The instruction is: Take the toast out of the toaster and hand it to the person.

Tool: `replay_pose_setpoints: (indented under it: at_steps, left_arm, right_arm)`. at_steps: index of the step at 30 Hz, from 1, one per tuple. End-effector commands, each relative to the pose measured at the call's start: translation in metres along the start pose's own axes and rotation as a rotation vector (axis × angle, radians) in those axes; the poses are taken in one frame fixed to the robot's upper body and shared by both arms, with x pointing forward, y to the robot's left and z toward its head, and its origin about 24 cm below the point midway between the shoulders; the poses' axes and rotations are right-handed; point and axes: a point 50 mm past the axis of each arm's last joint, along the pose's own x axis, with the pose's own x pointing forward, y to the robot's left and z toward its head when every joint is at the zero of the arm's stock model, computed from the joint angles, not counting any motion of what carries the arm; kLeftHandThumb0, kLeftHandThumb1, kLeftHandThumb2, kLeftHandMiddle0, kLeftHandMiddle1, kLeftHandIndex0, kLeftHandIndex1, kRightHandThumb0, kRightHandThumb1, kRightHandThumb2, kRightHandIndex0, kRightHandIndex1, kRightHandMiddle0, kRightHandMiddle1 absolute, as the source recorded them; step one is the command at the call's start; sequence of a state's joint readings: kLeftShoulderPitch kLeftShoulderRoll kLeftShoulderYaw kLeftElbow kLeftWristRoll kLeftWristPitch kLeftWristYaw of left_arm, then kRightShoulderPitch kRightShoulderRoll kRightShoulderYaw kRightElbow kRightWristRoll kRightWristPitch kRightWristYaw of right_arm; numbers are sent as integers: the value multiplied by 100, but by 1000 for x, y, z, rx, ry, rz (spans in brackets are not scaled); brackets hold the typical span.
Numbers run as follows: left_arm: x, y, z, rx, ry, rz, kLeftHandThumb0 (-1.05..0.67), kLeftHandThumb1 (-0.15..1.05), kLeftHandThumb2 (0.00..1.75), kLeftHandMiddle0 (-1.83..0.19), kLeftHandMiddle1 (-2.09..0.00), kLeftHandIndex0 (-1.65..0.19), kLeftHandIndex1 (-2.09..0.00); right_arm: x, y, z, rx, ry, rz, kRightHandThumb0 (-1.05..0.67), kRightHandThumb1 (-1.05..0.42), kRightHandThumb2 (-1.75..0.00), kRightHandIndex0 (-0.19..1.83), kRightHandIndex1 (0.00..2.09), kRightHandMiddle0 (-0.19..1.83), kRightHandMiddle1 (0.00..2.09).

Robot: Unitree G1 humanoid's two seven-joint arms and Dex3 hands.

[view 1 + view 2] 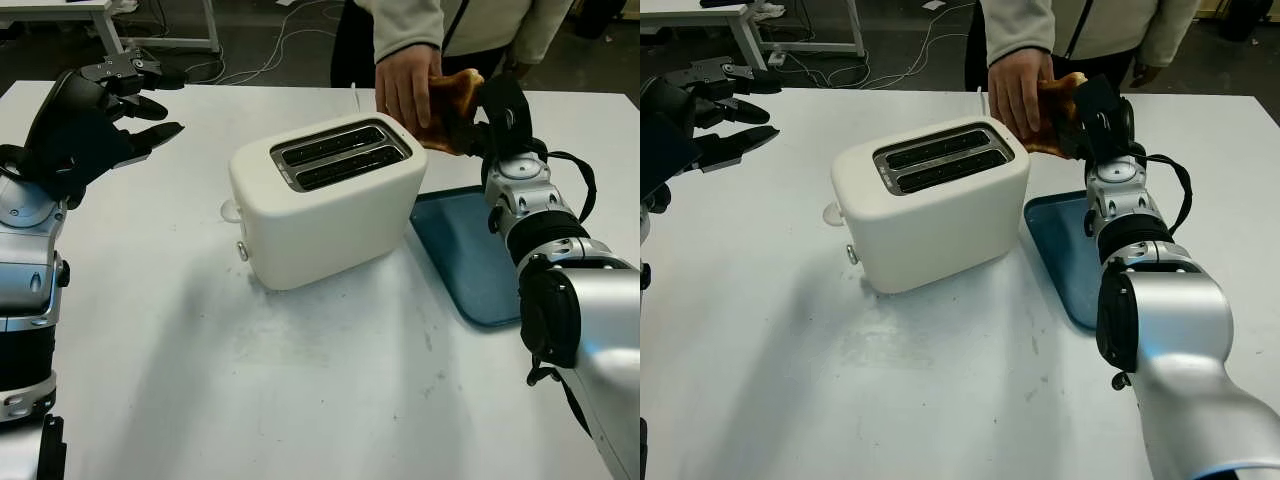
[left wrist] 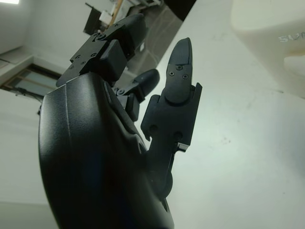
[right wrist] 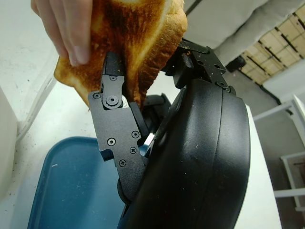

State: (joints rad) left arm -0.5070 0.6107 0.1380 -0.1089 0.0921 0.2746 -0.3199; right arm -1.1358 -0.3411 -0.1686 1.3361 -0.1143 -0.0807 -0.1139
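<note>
Toast [image 1: 452, 104] sits clamped in the right robot hand [image 1: 497, 118], person's hand [image 1: 405, 85] touching it.

You're looking at a slice of golden-brown toast [image 3: 138, 38], darker in patches, held up above the far right part of the table, beyond the toaster's right end. Your robot's black right hand [image 1: 495, 115] grips its lower edge, while the person's hand [image 1: 405, 85] grasps it from the other side. The cream-white two-slot plastic toaster [image 1: 325, 205] sits mid-table, angled, and both of its slots look empty.
</note>
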Motion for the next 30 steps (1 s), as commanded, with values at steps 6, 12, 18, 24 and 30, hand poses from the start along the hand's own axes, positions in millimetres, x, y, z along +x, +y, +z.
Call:
replay_pose_setpoints:
  at_steps: [6, 12, 18, 24, 30]
  left_arm:
    - [-1, 0, -1, 9, 6, 5, -29, 92, 13, -30, -89, -48, -45]
    - [-2, -1, 0, -6, 17, 6, -27, 92, 13, -29, -87, -47, -44]
    - [-2, 0, 0, 6, 9, 6, -27, 92, 13, -31, -87, -48, -43]
    - [-2, 0, 0, -14, 16, 6, -26, 92, 14, -29, -86, -47, -42]
    - [-3, -1, 0, -14, 18, 10, -25, 92, 14, -29, -86, -48, -42]
  right_arm:
    - [-1, 3, -2, 6, 5, 9, -15, -92, -40, 66, 175, 29, 175]
    - [0, 3, -2, 15, 5, 11, -16, -92, -40, 66, 175, 30, 175]
    - [-1, 4, 0, 18, -8, 19, -16, -92, -40, 67, 175, 34, 175]
    - [-1, 6, 0, 21, -9, 23, -17, -92, -39, 66, 175, 35, 175]
    - [-1, 7, 1, -23, -35, 30, -21, -92, -37, 67, 175, 38, 175]
